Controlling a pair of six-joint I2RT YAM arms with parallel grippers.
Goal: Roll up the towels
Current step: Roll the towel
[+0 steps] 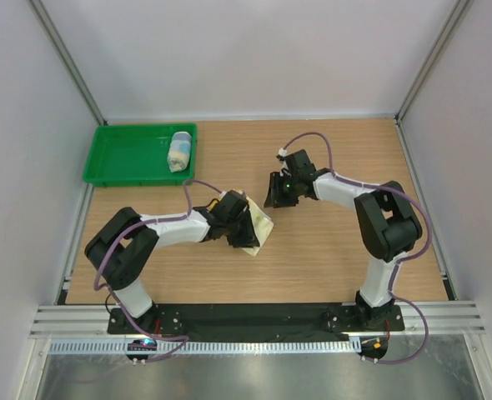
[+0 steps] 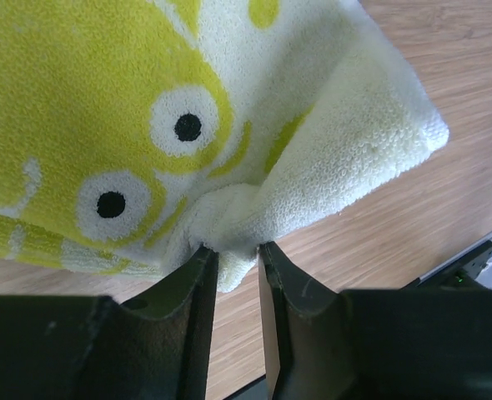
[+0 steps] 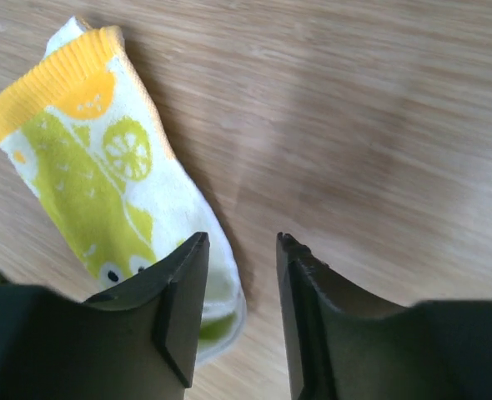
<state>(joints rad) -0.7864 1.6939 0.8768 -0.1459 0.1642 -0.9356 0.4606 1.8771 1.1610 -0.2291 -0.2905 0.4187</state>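
White walls are closing in the wooden surface (image 1: 338,250) on three sides, with bare wood lying open along its right and near edges. Left hand (image 2: 238,254) is pinching a folded edge of the yellow towel (image 2: 104,100) near the middle, while the towel's orange hem is resting on the wood. Right hand (image 3: 242,250) is hovering just beside that towel, fingers spread over bare wood. Blue towel (image 1: 179,152) is sitting rolled in the tray (image 1: 121,158) at the far left corner.
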